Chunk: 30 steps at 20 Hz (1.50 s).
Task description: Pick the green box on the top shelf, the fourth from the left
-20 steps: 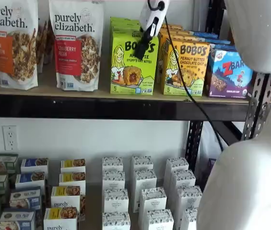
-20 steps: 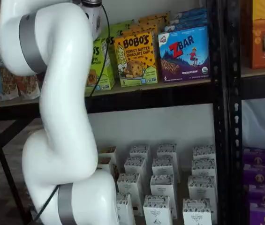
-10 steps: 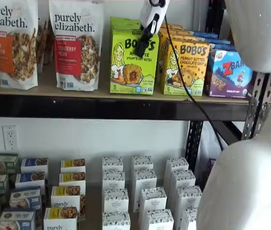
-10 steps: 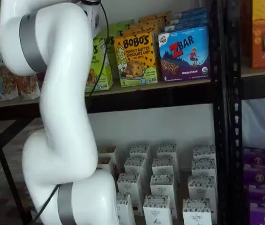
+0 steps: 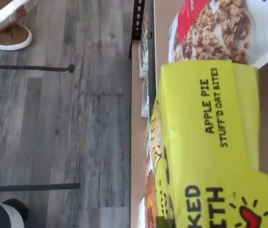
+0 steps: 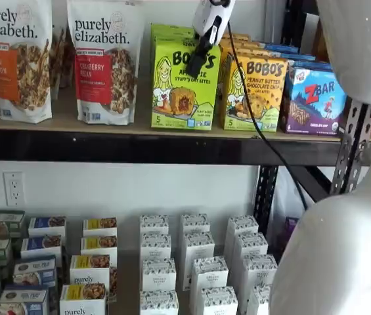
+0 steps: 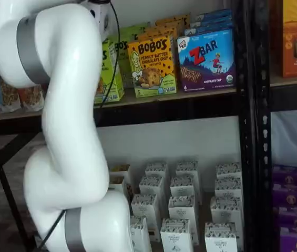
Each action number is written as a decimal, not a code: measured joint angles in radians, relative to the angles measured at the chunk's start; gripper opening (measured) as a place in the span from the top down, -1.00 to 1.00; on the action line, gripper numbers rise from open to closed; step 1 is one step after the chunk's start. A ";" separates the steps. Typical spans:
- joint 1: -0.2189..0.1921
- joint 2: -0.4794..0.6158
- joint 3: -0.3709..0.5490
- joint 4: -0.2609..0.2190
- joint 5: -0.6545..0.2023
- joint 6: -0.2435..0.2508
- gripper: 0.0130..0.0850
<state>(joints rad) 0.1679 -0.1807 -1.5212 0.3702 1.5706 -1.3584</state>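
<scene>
The green box (image 6: pixel 172 98) stands on the top shelf (image 6: pixel 106 125), its front drawn a little ahead of the green boxes behind it. My gripper (image 6: pixel 198 62) comes down from above. Its black fingers are closed on the box's top edge, with one finger lying over the front face. In a shelf view the box (image 7: pixel 111 73) shows partly behind my white arm, on the same shelf (image 7: pixel 201 94). The wrist view shows the box's lime-green top panel (image 5: pixel 209 142) close up, marked "APPLE PIE STUFF'D OAT BITES".
A Purely Elizabeth granola bag (image 6: pixel 103 62) stands just left of the green box. A yellow-orange Bobo's box (image 6: pixel 254 92) is just right, then a blue Zbar box (image 6: pixel 316 98). Small white boxes (image 6: pixel 195 262) fill the lower shelf. The gripper cable (image 6: pixel 257 125) hangs in front. My arm (image 7: pixel 69 131) blocks much of one view.
The green box has come forward and slightly up with the gripper and looks larger. The gripper has risen a little.
</scene>
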 joint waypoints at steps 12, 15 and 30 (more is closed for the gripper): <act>-0.017 -0.073 0.040 0.000 0.050 -0.005 0.56; -0.021 -0.094 0.055 -0.002 0.058 -0.006 0.56; -0.024 -0.179 0.128 -0.015 0.079 -0.007 0.56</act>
